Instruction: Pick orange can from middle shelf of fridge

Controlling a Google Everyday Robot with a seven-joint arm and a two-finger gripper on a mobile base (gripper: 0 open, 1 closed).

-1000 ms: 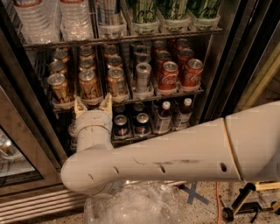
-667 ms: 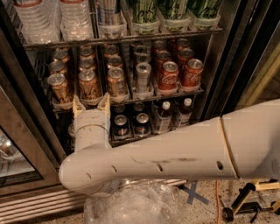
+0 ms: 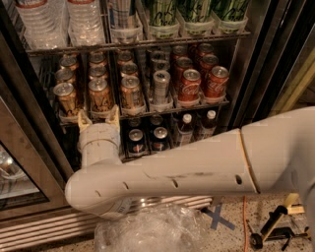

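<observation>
Several orange cans stand in three lanes at the left of the middle shelf point(image 3: 197, 106) of the fridge point(image 3: 256, 74). The front ones are the left point(image 3: 66, 97), the middle point(image 3: 100, 94) and the right point(image 3: 131, 92) orange can. My gripper point(image 3: 99, 117) is open and empty. Its two pale fingertips point(image 3: 84, 119) point up at the shelf's front rail, just below the middle front orange can. The wrist and the thick white arm point(image 3: 187, 170) reach in from the right.
A slim silver can point(image 3: 161, 86) and red Coca-Cola cans point(image 3: 189, 84) fill the right lanes. Water bottles point(image 3: 83, 22) and green cans point(image 3: 197, 12) stand on the rack above. Dark cans and small bottles point(image 3: 160, 135) are below. Crumpled clear plastic point(image 3: 147, 229) lies on the floor.
My gripper and forearm have shifted slightly to the left, staying at the same height. The cans have not moved.
</observation>
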